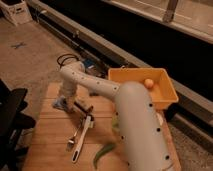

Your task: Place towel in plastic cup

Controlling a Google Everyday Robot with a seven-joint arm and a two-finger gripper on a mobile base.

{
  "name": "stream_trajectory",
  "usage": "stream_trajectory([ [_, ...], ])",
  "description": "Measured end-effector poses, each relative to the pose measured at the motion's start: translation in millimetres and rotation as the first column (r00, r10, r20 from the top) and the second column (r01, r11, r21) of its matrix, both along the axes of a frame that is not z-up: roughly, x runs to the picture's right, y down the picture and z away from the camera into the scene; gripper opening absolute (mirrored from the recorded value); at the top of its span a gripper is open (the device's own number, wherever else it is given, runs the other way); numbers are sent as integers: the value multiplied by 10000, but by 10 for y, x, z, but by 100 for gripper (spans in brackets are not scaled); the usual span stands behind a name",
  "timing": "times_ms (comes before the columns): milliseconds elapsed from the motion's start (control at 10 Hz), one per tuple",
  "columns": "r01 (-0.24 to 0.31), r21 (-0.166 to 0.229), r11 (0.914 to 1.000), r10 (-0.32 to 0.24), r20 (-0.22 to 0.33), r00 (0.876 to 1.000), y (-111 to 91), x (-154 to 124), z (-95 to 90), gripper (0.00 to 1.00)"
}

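My gripper (62, 101) hangs from the white arm (95, 85) at the far left part of the wooden table (47, 145), low over the top. A small pale bluish thing, apparently the towel (56, 105), lies right under it; I cannot tell whether it is gripped. The pale green plastic cup (115, 123) stands near the table's middle, mostly hidden behind the thick arm link (137, 130).
An orange bin (162, 95) with an orange ball (148, 83) stands at the back right. A dark brown object (83, 107), a white spatula (81, 137), a fork (74, 137) and a green pepper-like thing (102, 153) lie on the table. A black chair (12, 120) stands left.
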State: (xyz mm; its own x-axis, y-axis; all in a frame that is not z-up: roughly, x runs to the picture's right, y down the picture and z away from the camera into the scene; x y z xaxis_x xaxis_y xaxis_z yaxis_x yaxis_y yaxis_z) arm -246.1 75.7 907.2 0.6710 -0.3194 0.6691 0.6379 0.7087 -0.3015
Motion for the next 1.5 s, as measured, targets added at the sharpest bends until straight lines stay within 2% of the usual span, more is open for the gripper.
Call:
stream_trajectory([
  [200, -72, -303, 9995, 77, 155, 9998, 112, -107, 136, 69],
  [300, -27, -440, 9990, 37, 220, 9998, 169, -153, 176, 64],
  [500, 85, -582, 9983, -67, 316, 9995, 229, -192, 202, 44],
  [900, 161, -586, 9982, -144, 296, 9995, 231, -167, 185, 8],
  [1200, 281, -69, 9996, -279, 208, 9994, 86, -85, 7, 6],
  [1500, 522, 610, 9968, -514, -148, 9986, -297, 116, -394, 6],
])
